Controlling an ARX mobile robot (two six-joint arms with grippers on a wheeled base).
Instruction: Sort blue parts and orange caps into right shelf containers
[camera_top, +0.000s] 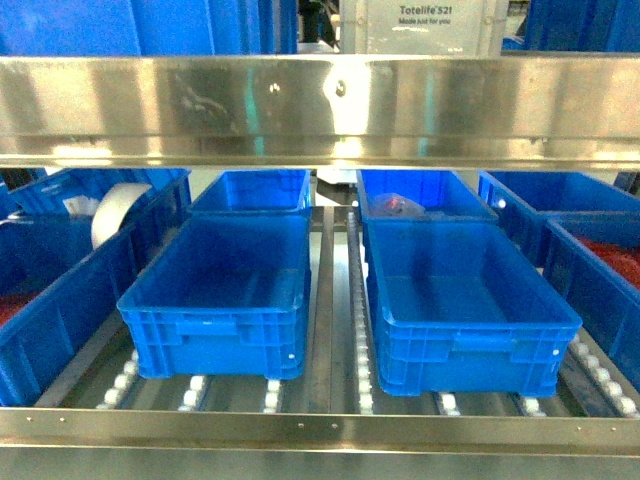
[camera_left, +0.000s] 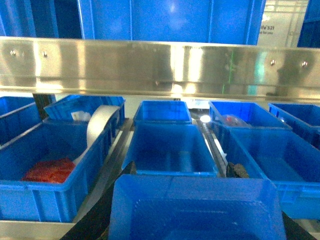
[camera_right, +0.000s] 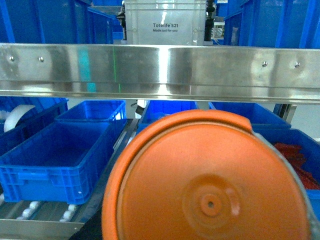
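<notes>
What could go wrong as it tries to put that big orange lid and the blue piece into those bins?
The steel rail hangs low over the blue crates, so a lifted part might knock it on the way in. The orange cap fills most of the right wrist view and the blue part blocks the bottom of the left one, so aiming may suffer. The crates look alike, so a part could land in the wrong one.
</notes>
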